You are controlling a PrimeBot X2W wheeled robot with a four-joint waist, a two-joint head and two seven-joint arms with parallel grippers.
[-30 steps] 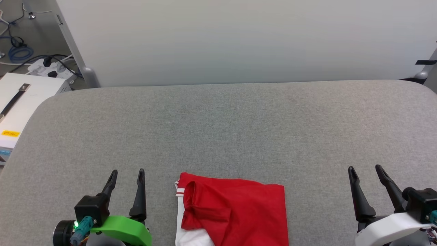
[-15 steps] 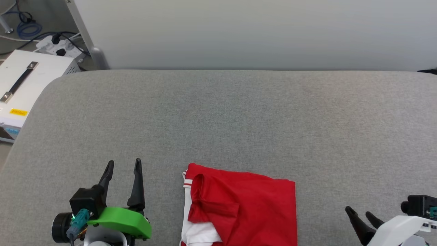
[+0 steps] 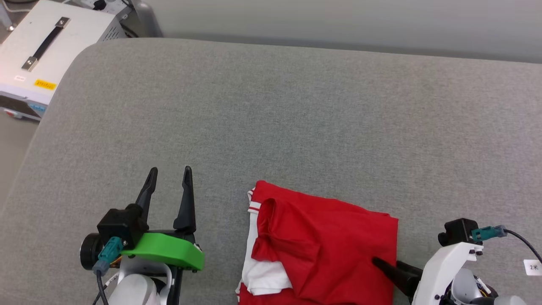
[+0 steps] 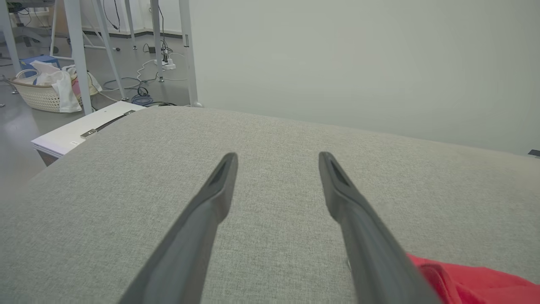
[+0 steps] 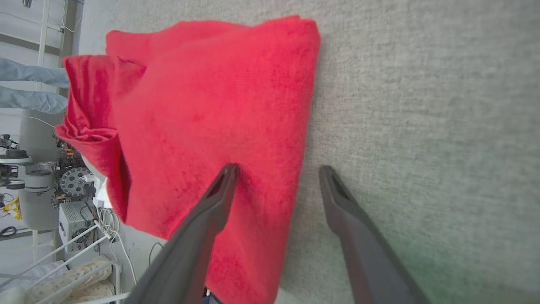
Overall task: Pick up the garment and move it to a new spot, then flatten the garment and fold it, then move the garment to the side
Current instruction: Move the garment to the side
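Right fingers point(image 5: 206, 215) spread wide, nothing held, straddling the garment's point(image 3: 330, 237) right edge: one tip over red cloth, the other over bare counter point(image 3: 271, 106). Left fingers point(image 4: 213, 202) also wide, empty, just left of it. Garment lies as a rough folded rectangle at the near edge, white sleeve showing. Prob. a grasp approach, which fits the pick-up for a new spot or the last shift aside. Next calls for pinching thru all layers w/o spilling the fold.

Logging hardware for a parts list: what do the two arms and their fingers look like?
Left gripper: long, dark, tapered fingers, black camera block, green bracket, teal cable plug. Right gripper: matching fingers, white bracket, black block, teal plug with black cable.
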